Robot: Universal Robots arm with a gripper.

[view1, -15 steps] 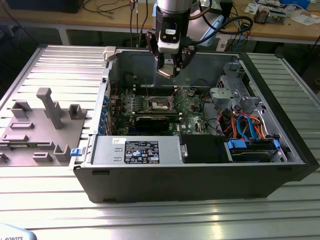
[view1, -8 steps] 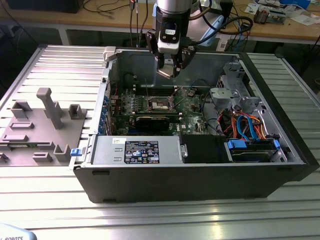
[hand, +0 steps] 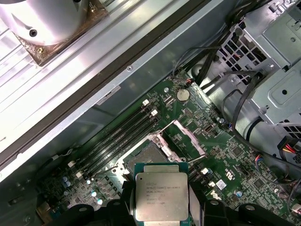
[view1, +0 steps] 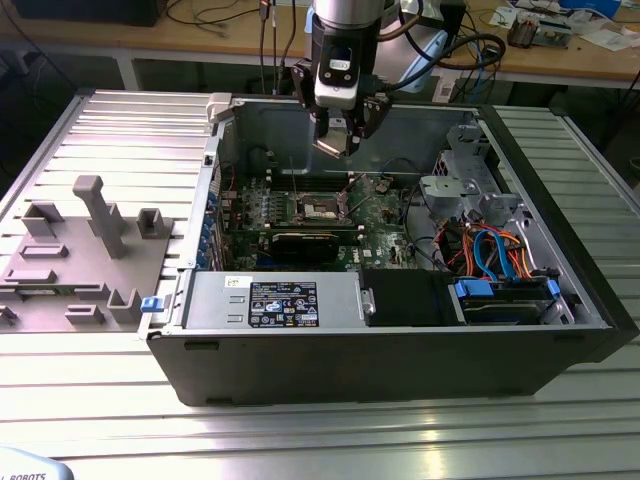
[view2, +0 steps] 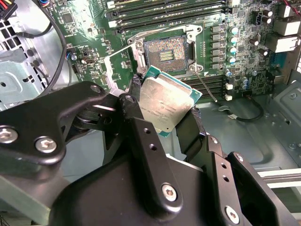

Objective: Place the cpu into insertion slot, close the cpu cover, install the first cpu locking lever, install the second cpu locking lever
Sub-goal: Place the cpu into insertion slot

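Observation:
My gripper (view2: 164,107) is shut on the cpu (view2: 167,101), a flat square chip with a silvery face and green edge, held by two opposite sides. In both wrist views the chip hangs above the motherboard, close to the insertion slot (view2: 168,52) but apart from it. The slot (hand: 143,153) lies bare and dark. The cpu cover (hand: 190,136), a silvery frame with an open centre, stands swung up beside the slot. A thin locking lever (view2: 207,87) sticks out near the slot. In the exterior view the gripper (view1: 340,138) hovers over the slot (view1: 322,208) inside the open computer case.
Memory slots (hand: 117,136) run beside the socket. A metal drive cage (view1: 460,180) and bundles of cables (view1: 500,250) fill the case on the exterior view's right. The power supply (view1: 280,300) sits at the front. A grey fixture block (view1: 90,250) stands outside the case.

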